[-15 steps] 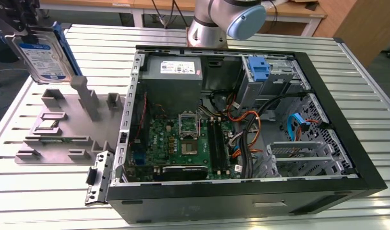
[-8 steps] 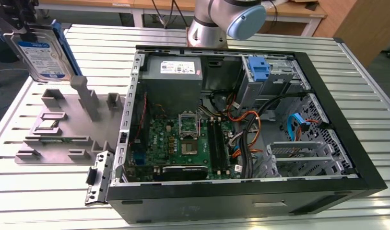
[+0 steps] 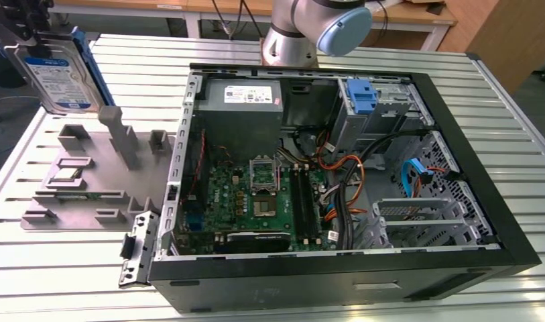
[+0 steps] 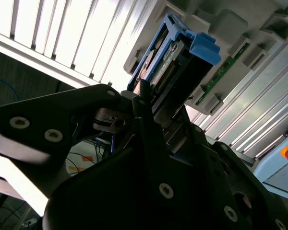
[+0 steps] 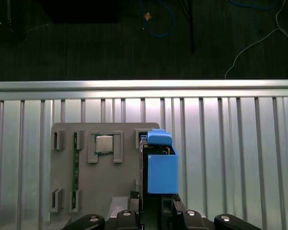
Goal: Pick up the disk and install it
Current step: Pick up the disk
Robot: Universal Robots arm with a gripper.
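Blue-framed disk [image 3: 62,74] clamped in gripper [image 3: 38,41], fingers closed on its upper end, hanging upright above grey fixture [image 3: 84,181]. Pick-up looks done; install pending, open computer case [image 3: 281,285] well apart toward exterior view's right.

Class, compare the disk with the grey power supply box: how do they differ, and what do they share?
The disk hangs upright in the gripper, outside the computer case; the power supply box sits inside it. The disk has a blue frame; the power supply box has none. The disk looks smaller than the power supply box. Both are metal-grey with a label.
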